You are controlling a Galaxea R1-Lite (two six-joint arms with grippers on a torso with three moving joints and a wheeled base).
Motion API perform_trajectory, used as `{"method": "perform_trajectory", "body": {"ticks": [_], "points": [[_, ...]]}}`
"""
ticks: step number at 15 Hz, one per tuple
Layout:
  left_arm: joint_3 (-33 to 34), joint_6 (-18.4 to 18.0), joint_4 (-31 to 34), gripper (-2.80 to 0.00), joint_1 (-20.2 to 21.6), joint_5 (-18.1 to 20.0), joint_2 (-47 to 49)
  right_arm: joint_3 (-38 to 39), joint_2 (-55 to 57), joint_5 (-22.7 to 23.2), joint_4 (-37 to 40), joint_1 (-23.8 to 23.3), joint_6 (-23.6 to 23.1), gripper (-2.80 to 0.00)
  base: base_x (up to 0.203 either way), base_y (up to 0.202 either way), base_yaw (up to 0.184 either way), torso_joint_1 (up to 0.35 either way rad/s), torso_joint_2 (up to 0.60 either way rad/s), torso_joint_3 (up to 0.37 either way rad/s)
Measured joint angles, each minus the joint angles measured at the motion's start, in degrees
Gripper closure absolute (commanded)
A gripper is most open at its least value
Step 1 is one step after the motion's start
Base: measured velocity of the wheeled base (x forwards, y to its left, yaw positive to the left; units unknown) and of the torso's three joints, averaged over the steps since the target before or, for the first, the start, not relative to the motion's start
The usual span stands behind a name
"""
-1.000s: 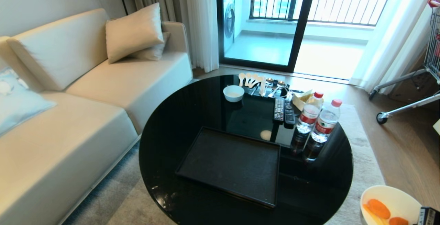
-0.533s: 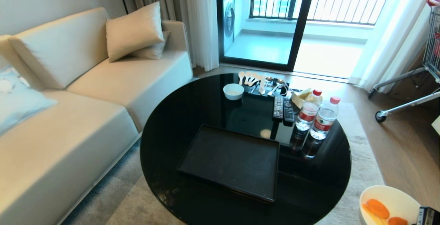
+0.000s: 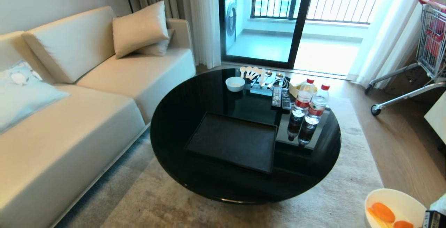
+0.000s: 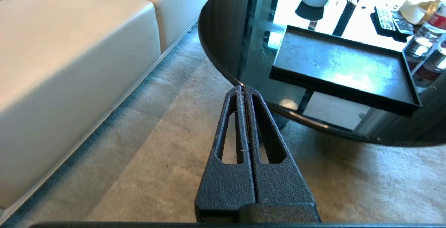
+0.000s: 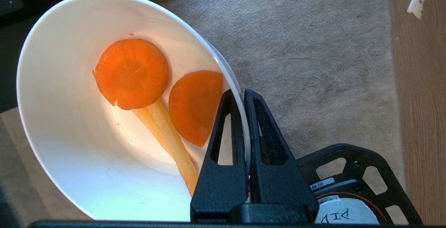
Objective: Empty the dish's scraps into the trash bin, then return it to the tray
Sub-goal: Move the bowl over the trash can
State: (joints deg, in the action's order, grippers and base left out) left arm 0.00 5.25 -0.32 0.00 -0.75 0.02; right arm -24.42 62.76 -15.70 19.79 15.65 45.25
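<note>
The dish (image 5: 69, 151), a deep white bowl, hangs over the beige rug off the table's near right side, and it also shows in the head view as the dish (image 3: 400, 203). My right gripper (image 5: 240, 94) is shut on its rim, one finger inside and one outside. The scraps (image 5: 130, 73), orange carrot slices and pale yellow strips, lie in the bowl. The black tray (image 3: 231, 141) sits bare on the round table. My left gripper (image 4: 243, 89) is shut and holds nothing, parked low over the rug before the table edge. The trash bin is out of view.
On the round black glass table (image 3: 174, 116) stand a smaller white bowl (image 3: 235, 83), spoons (image 3: 256, 73), remotes (image 3: 280, 99) and two water bottles (image 3: 315, 111). A cream sofa (image 3: 69, 116) runs along the left. A shopping cart (image 3: 428, 40) stands at the far right.
The whole head view has shifted: the table and tray now sit farther off and more rug shows, so the camera has moved back. The dish keeps its place in my right gripper.
</note>
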Motion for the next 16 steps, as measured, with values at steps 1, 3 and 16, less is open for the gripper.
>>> {"method": "perform_trajectory", "body": {"ticks": [1,3,16], "points": [[0.0,0.0,0.02,0.0,0.0,-0.02,0.0,0.0,0.0,0.02,0.0,0.0,0.0,0.0,-0.184,0.0,-0.002,0.0,0.01,0.007],[0.0,-0.01,0.02,0.0,0.0,-0.01,0.0,0.0,-0.11,0.09,0.02,0.07,0.11,0.0,-0.062,0.0,-0.001,-0.005,0.0,0.001],[0.0,0.0,0.02,0.0,0.0,-0.01,0.0,-0.39,-2.06,1.05,0.09,0.05,0.04,0.0,0.0,0.0,0.0,0.0,0.0,0.0]]}}
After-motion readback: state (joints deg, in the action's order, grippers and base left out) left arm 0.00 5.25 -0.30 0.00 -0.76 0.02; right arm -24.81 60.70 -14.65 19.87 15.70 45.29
